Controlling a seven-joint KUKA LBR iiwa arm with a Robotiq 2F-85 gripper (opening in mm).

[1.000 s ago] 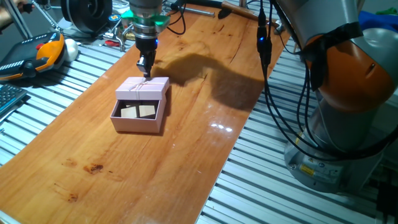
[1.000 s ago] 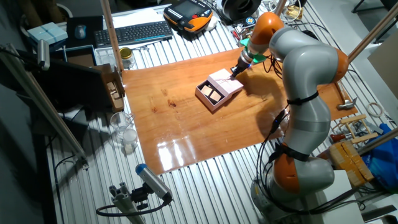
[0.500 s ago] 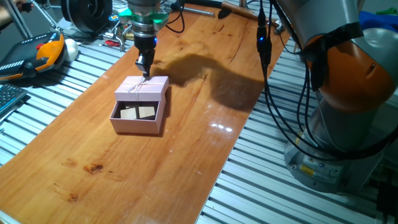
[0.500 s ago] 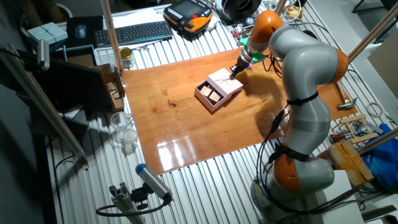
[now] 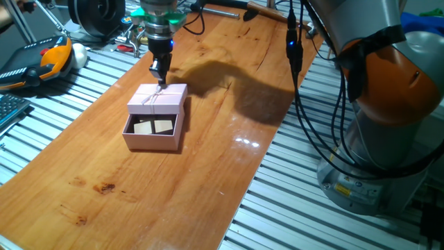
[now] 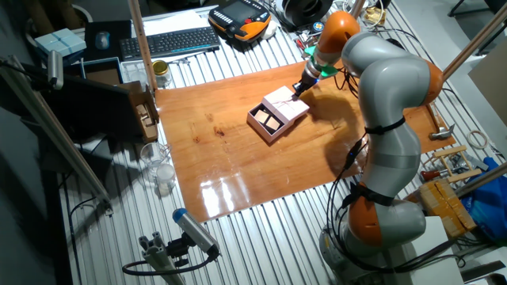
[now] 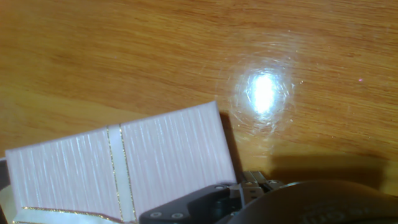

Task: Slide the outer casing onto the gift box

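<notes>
The outer casing point(image 5: 159, 96), pale pink with a thin string bow on top, sits over the far part of the gift box point(image 5: 152, 134). The box's near part sticks out, showing tan squares point(image 5: 154, 126). My gripper point(image 5: 161, 82) points down with its fingers together at the casing's far edge, touching or just above it. In the other fixed view the casing point(image 6: 286, 105) overlaps the box point(image 6: 266, 123), with the gripper point(image 6: 298, 91) at its far side. The hand view shows the casing's striped top and ribbon point(image 7: 124, 165); a dark finger point(image 7: 199, 208) is at the bottom edge.
The wooden tabletop point(image 5: 208, 160) lies on a slatted metal bench. An orange-black pendant point(image 5: 43, 59) and tools lie beyond the far left edge. A keyboard point(image 6: 170, 41) and a glass jar point(image 6: 158, 169) are on the far side. The robot base point(image 5: 388, 139) stands at the right.
The gripper has shifted slightly to the left, and the casing and box have moved a little with it. The casing still overlaps the box by about the same amount.
</notes>
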